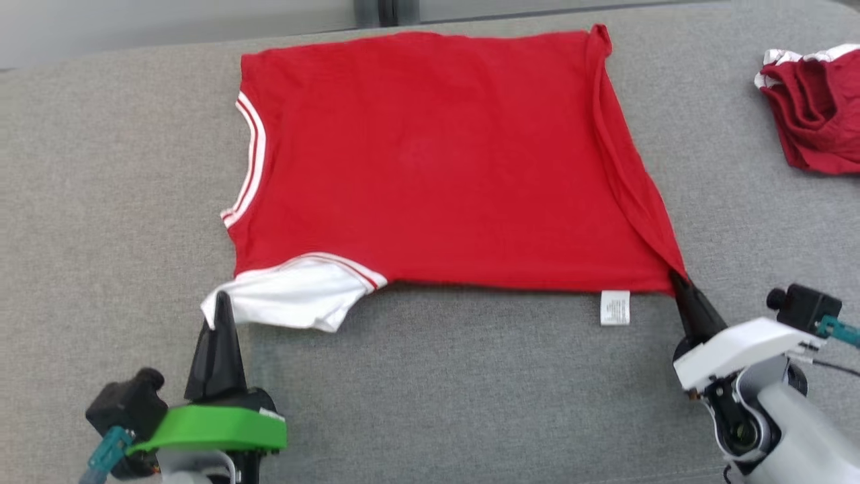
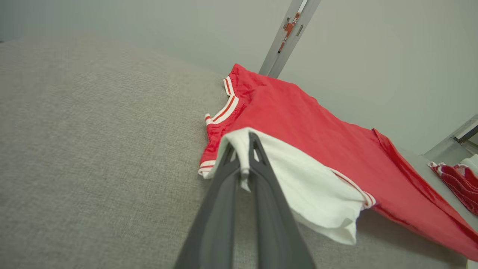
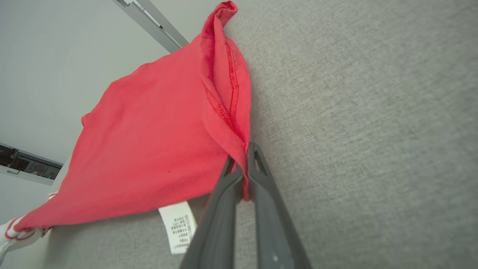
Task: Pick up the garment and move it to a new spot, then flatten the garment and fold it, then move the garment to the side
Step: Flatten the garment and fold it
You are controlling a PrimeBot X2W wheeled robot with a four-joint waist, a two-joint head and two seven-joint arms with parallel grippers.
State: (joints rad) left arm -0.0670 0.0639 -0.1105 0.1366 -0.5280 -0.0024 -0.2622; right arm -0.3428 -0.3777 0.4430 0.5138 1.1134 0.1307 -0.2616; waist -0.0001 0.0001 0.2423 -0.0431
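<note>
A red T-shirt (image 1: 437,161) with white sleeves and a striped collar lies spread on the grey surface, collar to the left. My left gripper (image 1: 220,302) is shut on the edge of its near white sleeve (image 1: 295,296); the left wrist view shows the white cloth (image 2: 298,183) pinched between the fingertips (image 2: 243,149). My right gripper (image 1: 677,279) is shut on the shirt's near right corner, the red hem (image 3: 224,93) drawn taut into the fingertips (image 3: 244,157). A white care label (image 1: 615,308) hangs from the near edge.
Another dark red and white garment (image 1: 813,107) lies bunched at the far right. The grey fabric surface (image 1: 430,390) stretches bare in front of the shirt and to its left. A pale wall and a metal strip (image 1: 386,10) run behind the far edge.
</note>
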